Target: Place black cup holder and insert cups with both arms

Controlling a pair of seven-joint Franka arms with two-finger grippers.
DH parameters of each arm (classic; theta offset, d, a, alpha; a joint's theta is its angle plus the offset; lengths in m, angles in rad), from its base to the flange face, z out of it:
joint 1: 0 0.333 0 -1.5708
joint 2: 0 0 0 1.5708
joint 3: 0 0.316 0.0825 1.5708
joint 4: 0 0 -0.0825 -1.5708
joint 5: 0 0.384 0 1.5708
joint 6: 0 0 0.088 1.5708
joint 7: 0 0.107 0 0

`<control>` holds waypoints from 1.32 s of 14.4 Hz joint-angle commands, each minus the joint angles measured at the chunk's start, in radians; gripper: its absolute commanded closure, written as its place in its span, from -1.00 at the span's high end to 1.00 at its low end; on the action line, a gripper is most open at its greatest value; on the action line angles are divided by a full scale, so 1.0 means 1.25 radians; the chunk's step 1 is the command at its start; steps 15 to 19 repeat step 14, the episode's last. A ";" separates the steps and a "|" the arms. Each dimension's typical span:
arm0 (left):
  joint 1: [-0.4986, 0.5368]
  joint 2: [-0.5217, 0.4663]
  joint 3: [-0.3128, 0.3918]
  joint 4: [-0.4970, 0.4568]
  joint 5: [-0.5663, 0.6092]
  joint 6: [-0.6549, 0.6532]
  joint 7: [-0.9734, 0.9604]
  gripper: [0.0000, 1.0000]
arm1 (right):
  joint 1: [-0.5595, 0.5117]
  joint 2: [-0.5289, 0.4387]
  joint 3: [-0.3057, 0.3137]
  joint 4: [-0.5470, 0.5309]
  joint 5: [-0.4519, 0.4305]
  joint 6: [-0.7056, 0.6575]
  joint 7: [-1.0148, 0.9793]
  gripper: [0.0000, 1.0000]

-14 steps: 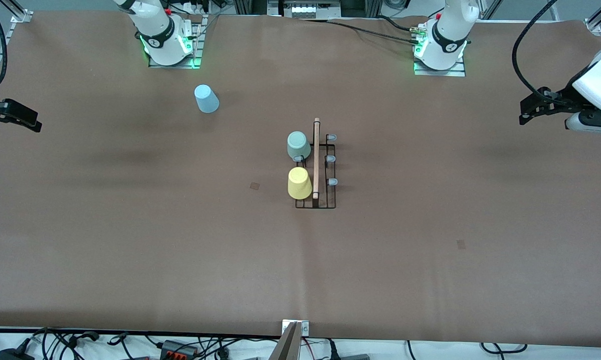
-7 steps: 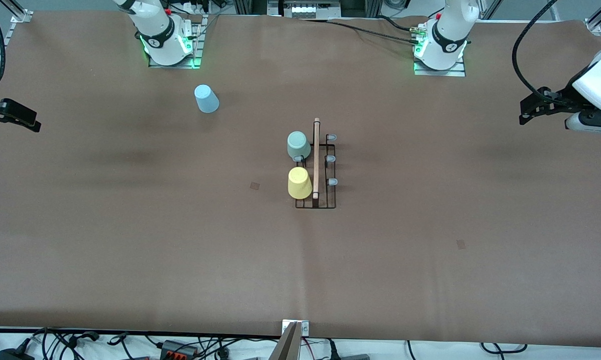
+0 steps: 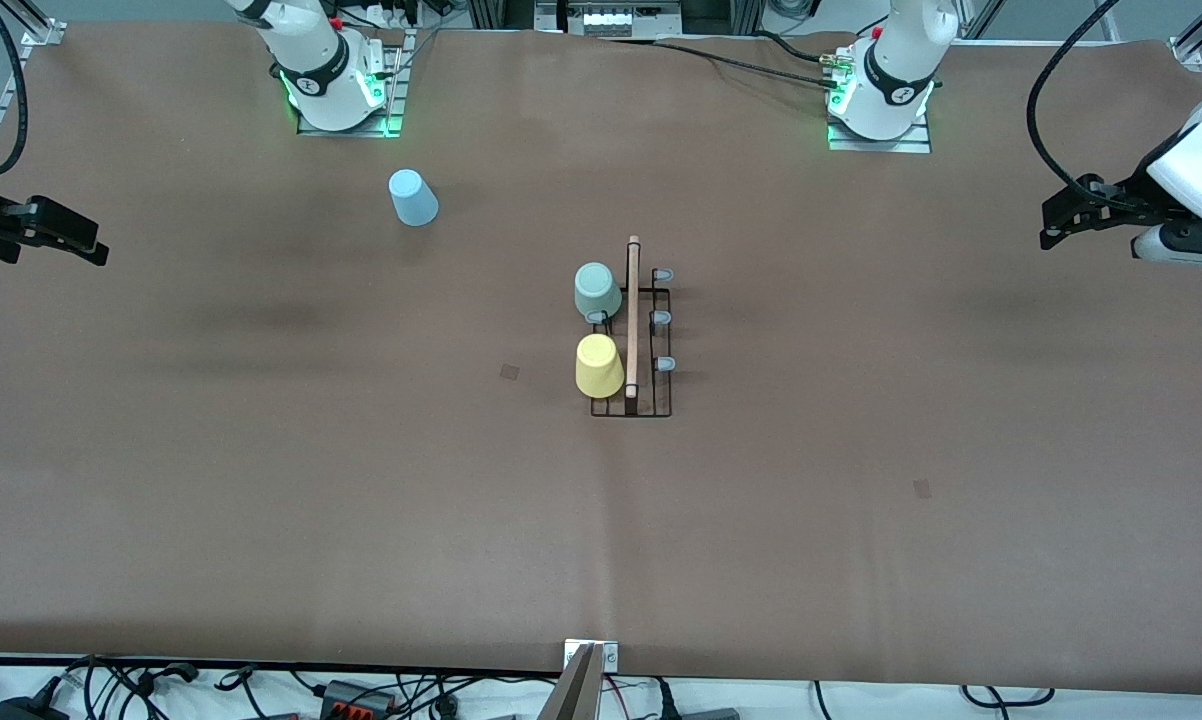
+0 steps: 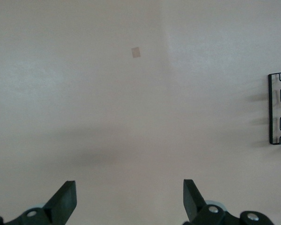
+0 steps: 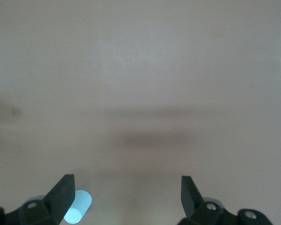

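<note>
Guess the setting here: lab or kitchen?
Likely a robotics lab bench: two arm bases bolted to a paper-covered table, cable clutter along its edge, and a black cup holder as test prop.

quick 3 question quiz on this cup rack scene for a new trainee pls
1. True or false: the blue cup is already on the rack.
2. Which cup on the rack lies nearer to the front camera? A) grey-green cup B) yellow cup
3. Fill in: the left end effector and the right end effector are both ____ and hold nothing.

Key
1. False. It stands apart on the table, near the right arm's base.
2. B. The yellow cup shows lower in the front view, beside the wooden handle.
3. Open. Each hangs over a bare end of the table, fingers spread in its wrist view.
</note>
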 commanded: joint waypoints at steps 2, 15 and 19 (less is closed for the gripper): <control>0.002 0.004 -0.003 0.023 -0.008 -0.024 0.015 1.00 | 0.002 0.002 -0.010 0.007 0.008 -0.001 0.000 1.00; 0.005 0.002 -0.002 0.027 -0.008 -0.035 0.020 1.00 | 0.001 0.000 -0.012 0.026 0.001 -0.011 -0.003 1.00; 0.005 0.002 -0.002 0.027 -0.008 -0.035 0.020 1.00 | 0.001 0.000 -0.012 0.026 0.001 -0.011 -0.003 1.00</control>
